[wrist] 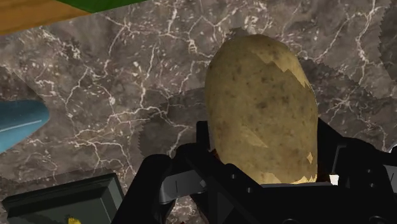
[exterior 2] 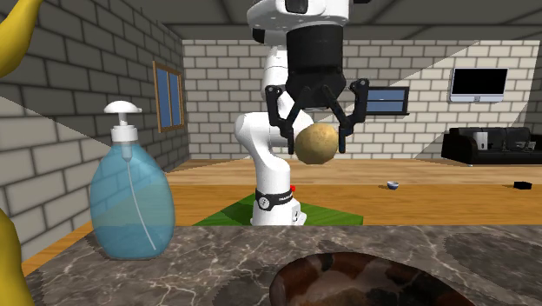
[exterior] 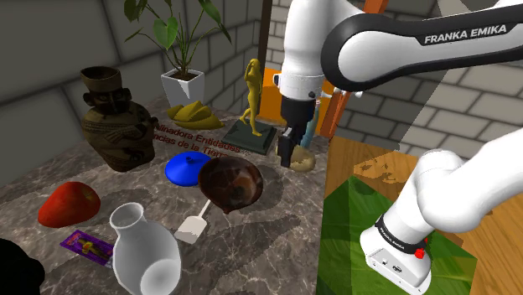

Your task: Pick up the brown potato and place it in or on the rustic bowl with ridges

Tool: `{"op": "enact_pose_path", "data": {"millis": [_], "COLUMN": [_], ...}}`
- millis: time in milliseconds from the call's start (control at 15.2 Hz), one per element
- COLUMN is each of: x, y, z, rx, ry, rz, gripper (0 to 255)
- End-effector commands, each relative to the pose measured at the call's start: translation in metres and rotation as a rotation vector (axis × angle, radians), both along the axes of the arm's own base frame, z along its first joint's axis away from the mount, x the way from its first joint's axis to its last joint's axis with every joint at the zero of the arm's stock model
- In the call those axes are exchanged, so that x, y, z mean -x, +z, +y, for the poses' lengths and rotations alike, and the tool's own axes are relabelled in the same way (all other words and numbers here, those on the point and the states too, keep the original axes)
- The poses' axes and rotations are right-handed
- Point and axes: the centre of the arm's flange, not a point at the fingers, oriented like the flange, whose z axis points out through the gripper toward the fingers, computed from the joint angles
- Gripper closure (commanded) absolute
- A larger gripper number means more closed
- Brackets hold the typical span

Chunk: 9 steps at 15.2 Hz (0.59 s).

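While the all-black two-finger tool [exterior 2: 316, 139] is clamped on the tan-brown, rough-skinned potato [exterior 2: 314, 149], gripping its upper end and holding it clear above the dark marbled tabletop [exterior 2: 217, 261], the step in hand looks like the carry to the dark brown ridged bowl [exterior: 232, 183]. I would travel at this height toward the shoulder view's left, centre over the bowl's hollow, then lower before letting go, since a round potato may roll off a rim. The path over bare marble looks free. The pale blue pump soap bottle [exterior 2: 130, 204] and the golden figurine on its dark base [exterior: 251, 84] stand near the tool. The tabletop's edge lies just beside it on the stand's side, so drift that way risks a drop.
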Motion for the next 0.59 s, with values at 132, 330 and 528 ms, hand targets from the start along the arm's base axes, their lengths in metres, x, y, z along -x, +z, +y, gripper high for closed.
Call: {"op": "enact_pose_path", "data": {"millis": [132, 330, 528], "x": [-0.039, -0.069, -0.099], "y": [0.000, 0.000, 0.000], "z": [0.032, 0.058, 0.083], "rx": [0.000, 0.000, 0.000], "ry": [0.000, 0.000, 0.000], "rz": [0.001, 0.001, 0.001], "gripper": [255, 255, 255]}}
